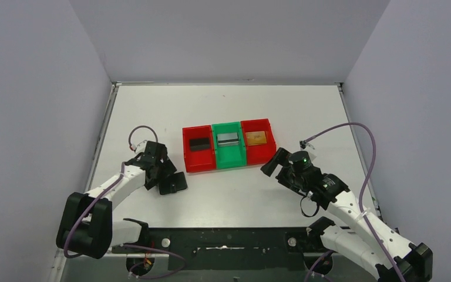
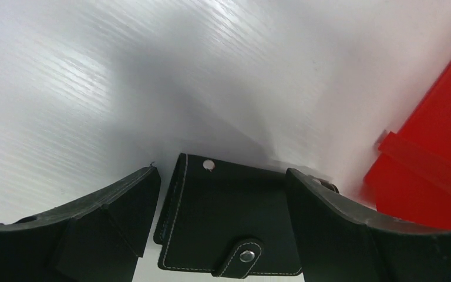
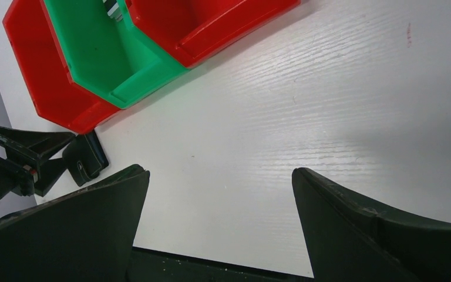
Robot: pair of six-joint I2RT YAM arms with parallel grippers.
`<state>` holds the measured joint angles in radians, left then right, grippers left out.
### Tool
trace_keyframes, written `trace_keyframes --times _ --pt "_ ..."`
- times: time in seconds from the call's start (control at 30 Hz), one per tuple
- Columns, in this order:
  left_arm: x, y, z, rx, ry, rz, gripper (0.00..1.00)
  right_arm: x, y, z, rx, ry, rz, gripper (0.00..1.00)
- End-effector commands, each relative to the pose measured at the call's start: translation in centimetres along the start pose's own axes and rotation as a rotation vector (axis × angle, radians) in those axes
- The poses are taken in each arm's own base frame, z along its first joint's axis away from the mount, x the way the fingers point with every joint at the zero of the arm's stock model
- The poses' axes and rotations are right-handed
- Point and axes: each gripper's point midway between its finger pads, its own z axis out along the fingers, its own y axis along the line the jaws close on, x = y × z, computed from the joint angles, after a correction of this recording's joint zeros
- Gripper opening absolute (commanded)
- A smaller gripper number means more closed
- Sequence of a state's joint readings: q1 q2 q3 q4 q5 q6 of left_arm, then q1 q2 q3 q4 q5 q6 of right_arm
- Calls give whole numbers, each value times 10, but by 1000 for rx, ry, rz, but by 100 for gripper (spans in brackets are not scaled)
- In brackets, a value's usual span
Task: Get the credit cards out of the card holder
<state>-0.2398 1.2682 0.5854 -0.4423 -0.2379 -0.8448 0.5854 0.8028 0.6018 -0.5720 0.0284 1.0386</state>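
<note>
- The holder [image 2: 229, 217] lay flat and folded shut on the worktop [image 1: 241, 194], just beside the near corner of the left red bin [image 1: 199, 164], its tab [image 2: 243, 257] snapped down.
- The left pincer [image 2: 222, 175] stood released astride it, a finger on each side. A sliver of white worktop showed between one finger and the holder's stitched edge, so we read no grip.
- The right pincer [image 3: 220, 171] hung spread and empty over the worktop, near the bins' front.
- The three cards lay clear of the holder, one to a bin: the black card [image 1: 198, 144] in the left red bin, the silver card [image 1: 228, 139] in the green bin [image 1: 231, 161], the gold card [image 1: 256, 138] in the right red bin [image 1: 266, 150]. We judged the task done or nearly so; whether the shut holder hid another card we could not tell.
- The holder looked like soft, matt black leather or an imitation, with pale stitching and a metal stud [image 2: 209, 165]. We judged it light, thin and floppy at the fold, apt to slide on the smooth worktop. Its two short edges, away from the tab, seemed the place to pinch.
- The cards looked thin, stiff and slick. Lying flat on the bin floors, they offered only an edge to take.
- The bins were glossy hard plastic with sloped front lips. The worktop was white and finely ribbed.
</note>
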Motion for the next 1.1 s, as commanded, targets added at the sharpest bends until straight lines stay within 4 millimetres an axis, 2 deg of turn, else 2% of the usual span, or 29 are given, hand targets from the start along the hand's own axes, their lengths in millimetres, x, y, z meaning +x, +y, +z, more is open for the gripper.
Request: trace_keyframes --times 0.0,0.1,0.2,0.43,0.5,0.63,0.8,0.97,1.07 --pt "27 -6 -3 -6 20 17 77 -26 16 -19 -5 -85 14 98" --pt "55 -15 -5 20 61 63 76 -34 15 -26 6 -115 14 98" --pt "79 -12 -13 -3 90 127 75 -36 15 -27 9 -129 16 98" --pt "121 -12 -30 93 104 135 71 -25 16 -15 -11 -89 41 98" --pt "127 -23 -36 163 110 126 70 -20 19 -11 -31 -70 35 98" --pt "138 -75 -54 419 122 155 69 -14 22 -4 -61 -45 4 98" --pt "151 -122 -71 568 141 257 64 -9 10 -3 -20 -36 -13 98" --pt "191 -144 -86 590 186 407 65 -5 -3 -5 8 -46 10 98" --pt "202 -147 -95 604 173 410 68 -1 -4 -6 -14 -49 51 98"
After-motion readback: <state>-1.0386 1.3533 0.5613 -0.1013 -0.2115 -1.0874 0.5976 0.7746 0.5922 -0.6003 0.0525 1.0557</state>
